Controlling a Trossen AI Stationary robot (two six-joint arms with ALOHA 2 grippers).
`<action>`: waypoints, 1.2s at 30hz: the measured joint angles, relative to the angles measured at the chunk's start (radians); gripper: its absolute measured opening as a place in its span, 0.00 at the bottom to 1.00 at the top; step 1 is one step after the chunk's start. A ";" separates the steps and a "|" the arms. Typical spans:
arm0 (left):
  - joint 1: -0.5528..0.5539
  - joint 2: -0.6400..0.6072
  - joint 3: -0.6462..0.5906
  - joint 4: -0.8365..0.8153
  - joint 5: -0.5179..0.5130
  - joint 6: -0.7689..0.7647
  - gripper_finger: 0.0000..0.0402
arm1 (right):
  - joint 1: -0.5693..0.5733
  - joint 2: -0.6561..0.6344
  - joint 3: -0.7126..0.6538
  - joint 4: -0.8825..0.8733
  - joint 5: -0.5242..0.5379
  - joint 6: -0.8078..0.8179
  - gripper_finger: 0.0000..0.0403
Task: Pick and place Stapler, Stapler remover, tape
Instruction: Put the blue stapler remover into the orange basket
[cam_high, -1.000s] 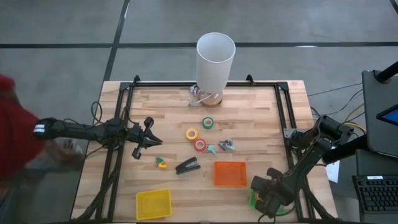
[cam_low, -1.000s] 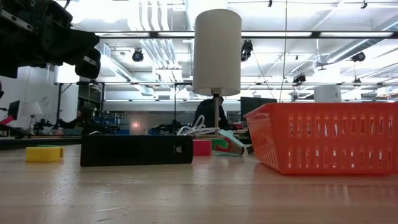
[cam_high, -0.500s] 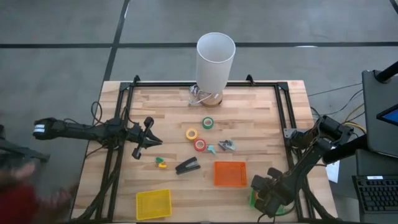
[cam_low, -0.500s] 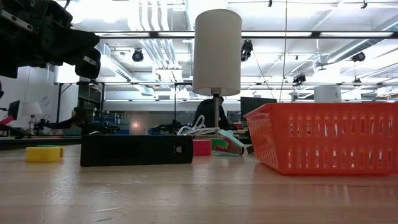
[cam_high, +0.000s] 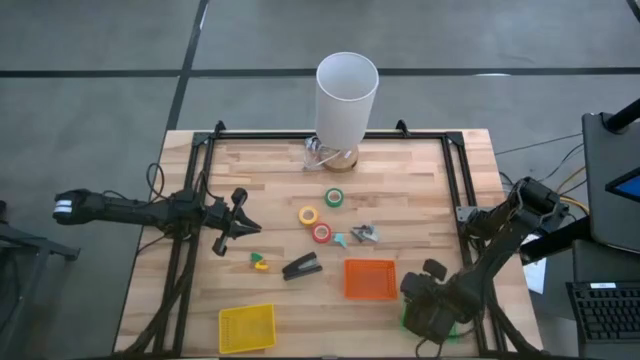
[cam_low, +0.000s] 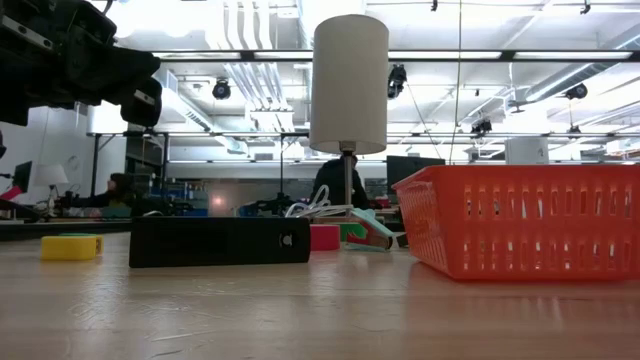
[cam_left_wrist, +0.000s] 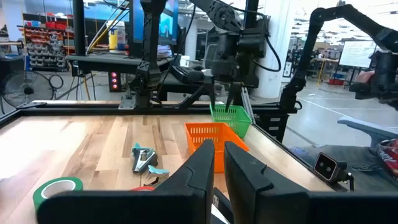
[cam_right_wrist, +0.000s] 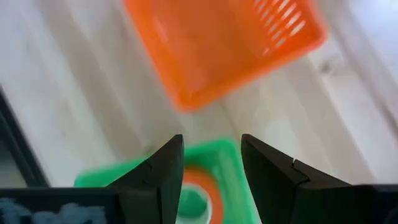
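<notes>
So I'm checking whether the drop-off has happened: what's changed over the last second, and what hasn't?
The right gripper has opened over the green plastic basket at the table's near right edge; a red-orange tape roll lies in the basket beneath its spread fingers. In the high view that arm has shifted slightly. The left gripper, black stapler, orange basket and yellow basket stayed put.

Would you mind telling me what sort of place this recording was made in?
Most likely a robotics lab or workshop. Beyond the wooden table the low view shows an open hall with ceiling strip lights, the left wrist view shows parts shelving, and a second robot arm stands nearby.
</notes>
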 joint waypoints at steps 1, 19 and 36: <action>0.000 0.000 0.000 0.000 0.000 0.000 0.10 | -0.020 -0.009 -0.007 -0.002 0.003 -0.005 0.38; 0.000 0.000 0.000 0.000 0.000 0.000 0.10 | -0.346 -0.021 -0.016 0.011 0.033 -0.391 0.36; 0.000 0.000 0.000 0.000 0.000 0.000 0.10 | -0.602 -0.021 -0.065 0.057 0.056 -0.659 0.33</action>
